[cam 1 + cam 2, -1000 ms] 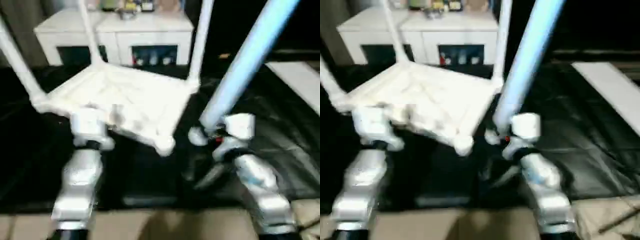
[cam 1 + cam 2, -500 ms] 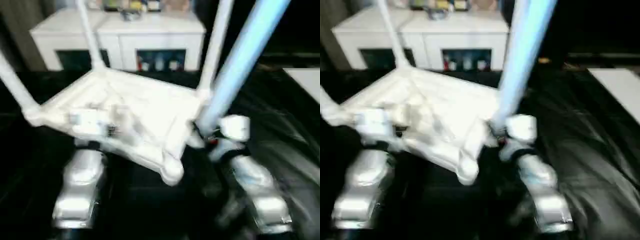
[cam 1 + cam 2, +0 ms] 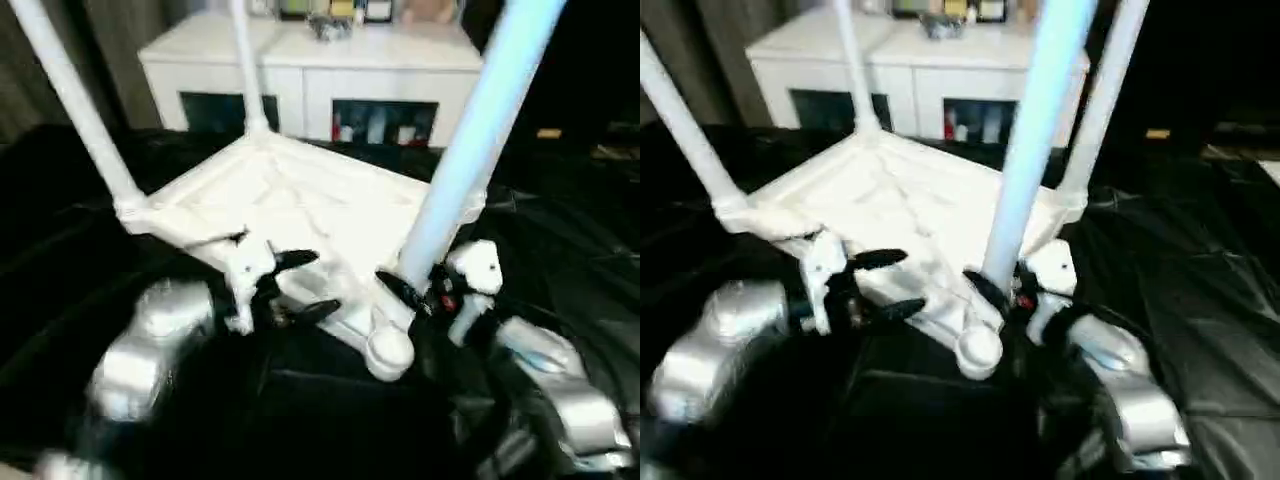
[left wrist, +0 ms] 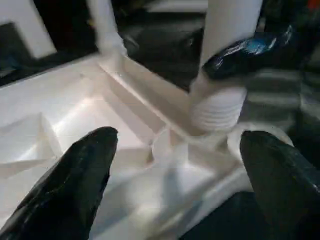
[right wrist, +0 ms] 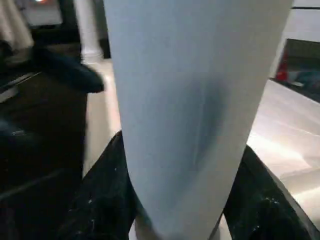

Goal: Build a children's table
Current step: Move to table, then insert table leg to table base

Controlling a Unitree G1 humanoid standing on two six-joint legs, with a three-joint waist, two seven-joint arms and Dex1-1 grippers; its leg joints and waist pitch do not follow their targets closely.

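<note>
The children's table lies upside down: its white ribbed tabletop [image 3: 300, 190] rests on black sheeting. Three white legs stand in corner sockets, at the left [image 3: 80, 110], the back [image 3: 245, 60] and the right [image 3: 1100, 110]. The near corner socket [image 3: 390, 352] is empty. My right gripper [image 3: 412, 285] is shut on a fourth leg [image 3: 470, 140], held upright. Its threaded end [image 4: 217, 107] hangs just beside that empty socket [image 4: 255, 145]. My left gripper [image 3: 305, 285] is open over the tabletop's near edge, its fingers [image 4: 75, 185] spread wide with nothing gripped.
A white cabinet [image 3: 300, 60] with glass-fronted shelves stands behind the tabletop. Crumpled black sheeting [image 3: 60, 280] covers the floor all around. My silver forearms [image 3: 150, 350] reach in from the near side.
My left gripper has come down over the tabletop's near edge and spread its fingers a little wider. The held leg's lower end has come closer to the near corner socket. The camera has shifted.
</note>
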